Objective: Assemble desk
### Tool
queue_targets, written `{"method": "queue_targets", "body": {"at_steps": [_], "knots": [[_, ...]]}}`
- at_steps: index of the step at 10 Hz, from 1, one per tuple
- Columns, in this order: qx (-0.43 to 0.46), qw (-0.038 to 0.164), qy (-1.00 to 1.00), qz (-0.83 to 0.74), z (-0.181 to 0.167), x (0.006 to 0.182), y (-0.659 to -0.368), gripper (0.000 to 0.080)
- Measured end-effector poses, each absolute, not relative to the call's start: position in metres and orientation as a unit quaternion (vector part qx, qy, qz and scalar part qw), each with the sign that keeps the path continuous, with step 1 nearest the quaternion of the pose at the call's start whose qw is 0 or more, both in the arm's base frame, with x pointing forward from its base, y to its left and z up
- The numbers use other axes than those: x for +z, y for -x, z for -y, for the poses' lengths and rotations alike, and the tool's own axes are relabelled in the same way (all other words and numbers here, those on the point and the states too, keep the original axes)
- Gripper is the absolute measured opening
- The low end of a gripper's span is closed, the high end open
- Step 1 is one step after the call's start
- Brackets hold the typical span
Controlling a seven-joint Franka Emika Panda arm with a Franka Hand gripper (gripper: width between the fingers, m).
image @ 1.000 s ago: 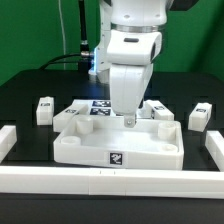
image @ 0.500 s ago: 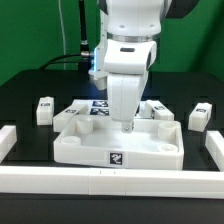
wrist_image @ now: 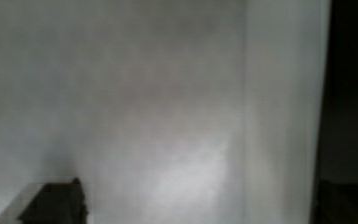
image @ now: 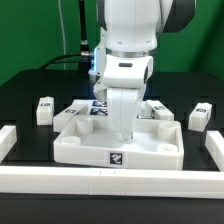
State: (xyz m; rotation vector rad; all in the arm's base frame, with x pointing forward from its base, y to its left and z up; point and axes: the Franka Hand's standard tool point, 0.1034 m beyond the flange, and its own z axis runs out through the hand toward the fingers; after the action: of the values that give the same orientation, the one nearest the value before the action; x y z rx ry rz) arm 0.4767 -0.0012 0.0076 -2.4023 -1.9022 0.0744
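Note:
The white tray-like tabletop [image: 85, 152] lies in the middle of the black table, with a marker on its front wall. My gripper [image: 125, 133] reaches straight down into the tray, its tips close to the tray floor, and its jaws stand wide open with the tray's rear wall between them. The wrist view is filled by the tabletop's white surface [wrist_image: 158, 100] from very near. My gripper [wrist_image: 194, 215] shows there only as a dark fingertip [wrist_image: 55, 205] at each bottom corner. White block legs lie loose on the table: one on the exterior view's left [image: 43, 109], one on its right [image: 200, 116], two behind the tray [image: 160, 110].
The marker board [image: 98, 106] lies flat behind the tray, partly hidden by the arm. Long white border rails fence the table at the front [image: 110, 183], at the exterior view's left [image: 8, 140] and at its right [image: 214, 146]. A green wall stands behind.
The arm has come down over the last second, bringing the gripper lower into the tray and slightly toward the exterior view's left. The tabletop and legs have not moved.

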Motion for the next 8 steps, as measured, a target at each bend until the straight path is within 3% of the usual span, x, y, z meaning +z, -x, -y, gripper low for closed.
{"method": "queue_targets", "body": {"at_steps": [1, 3, 4, 5, 6, 8], "knots": [[0.024, 0.038, 0.783, 0.62, 0.0012, 0.0076, -0.4766, 0.0638], [0.025, 0.039, 0.783, 0.62, 0.0012, 0.0074, -0.4763, 0.0269], [0.025, 0.039, 0.783, 0.62, 0.0012, 0.0073, -0.4763, 0.0132], [0.025, 0.039, 0.783, 0.62, 0.0012, 0.0074, -0.4764, 0.0132], [0.022, 0.036, 0.783, 0.62, 0.0012, 0.0087, -0.4782, 0.006], [0.021, 0.036, 0.783, 0.62, 0.0012, 0.0089, -0.4786, 0.006]]}}
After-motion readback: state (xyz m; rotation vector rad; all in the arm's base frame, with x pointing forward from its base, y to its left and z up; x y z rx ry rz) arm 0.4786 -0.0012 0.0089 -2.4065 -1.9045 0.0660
